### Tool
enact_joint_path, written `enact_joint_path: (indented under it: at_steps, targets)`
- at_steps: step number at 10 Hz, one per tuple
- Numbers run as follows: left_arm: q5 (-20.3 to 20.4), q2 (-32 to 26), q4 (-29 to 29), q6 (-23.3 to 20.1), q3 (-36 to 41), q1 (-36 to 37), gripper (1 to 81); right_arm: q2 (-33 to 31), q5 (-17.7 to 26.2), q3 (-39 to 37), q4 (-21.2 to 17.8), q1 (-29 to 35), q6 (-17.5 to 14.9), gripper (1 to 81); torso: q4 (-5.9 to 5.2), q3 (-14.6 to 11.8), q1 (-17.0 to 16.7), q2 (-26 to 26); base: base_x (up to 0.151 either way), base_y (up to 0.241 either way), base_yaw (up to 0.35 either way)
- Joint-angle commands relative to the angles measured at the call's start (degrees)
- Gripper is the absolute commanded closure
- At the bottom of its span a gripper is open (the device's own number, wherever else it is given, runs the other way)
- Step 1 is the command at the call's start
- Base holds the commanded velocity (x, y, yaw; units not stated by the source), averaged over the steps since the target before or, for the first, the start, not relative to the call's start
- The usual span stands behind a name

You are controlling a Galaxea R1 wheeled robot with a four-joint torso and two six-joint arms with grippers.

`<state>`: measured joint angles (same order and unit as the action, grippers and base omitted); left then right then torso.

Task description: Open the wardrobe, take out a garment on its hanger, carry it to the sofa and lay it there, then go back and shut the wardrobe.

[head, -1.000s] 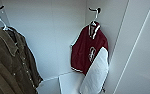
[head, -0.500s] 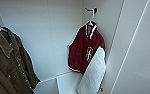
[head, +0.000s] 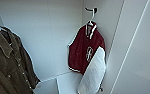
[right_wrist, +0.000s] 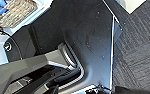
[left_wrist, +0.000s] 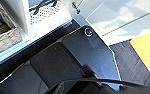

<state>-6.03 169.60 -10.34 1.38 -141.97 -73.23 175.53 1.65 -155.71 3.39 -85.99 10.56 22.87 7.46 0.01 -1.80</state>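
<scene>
The wardrobe [head: 48, 37] stands open in the head view, with its white inside walls in front of me. The garment [head: 82, 50], a maroon jacket with a white emblem, hangs at the right of the inside. Its white sleeve [head: 93, 72] droops toward the wardrobe's floor. A white hanger [head: 91, 18] carries it from a dark hook [head: 92, 10] high on the right wall.
A long olive-brown garment [head: 11, 67] hangs at the left on its own hanger. A white panel [head: 138, 50] rises at the right. The left wrist view has a woven basket [left_wrist: 3, 40] and dark carpet with a yellow patch [left_wrist: 146, 50]. Grey carpet [right_wrist: 138, 50] lies in the right wrist view.
The head picture has shifted slightly with the camera. Both garments hang as before.
</scene>
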Motion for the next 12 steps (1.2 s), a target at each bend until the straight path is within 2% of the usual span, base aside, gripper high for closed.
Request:
enact_joint_path:
  at_steps: [1, 6, 9, 12]
  targets:
    - [-5.74, -2.33, -0.39, -0.15, 5.83, 6.81, 1.0, -0.07, 3.63, 0.15, -0.22, 2.62, -0.01, 1.0, 0.0, 0.0, 0.0, 0.0, 0.0, 0.0, 0.0]
    - [-5.91, -10.58, 0.4, 0.55, 22.76, 12.88, 1.0, 0.11, 3.63, 0.15, -0.22, 2.62, -0.01, 1.0, 0.0, 0.02, 0.0, 0.0, 0.0, 0.0, 0.0]
    - [-7.84, -11.64, 0.67, 0.64, 26.73, 17.8, 1.0, 0.11, 3.63, 0.15, -0.22, 2.71, -0.01, 1.0, 0.0, 0.02, 0.02, 0.0, 0.0, 0.0, 0.0]
    - [-10.57, -12.87, 3.47, 0.73, 32.8, 22.9, 1.0, -0.06, 3.63, 0.15, -0.22, 2.8, -0.01, 1.0, 0.0, 0.02, 0.02, 0.02, 0.0, 0.0, 0.0]
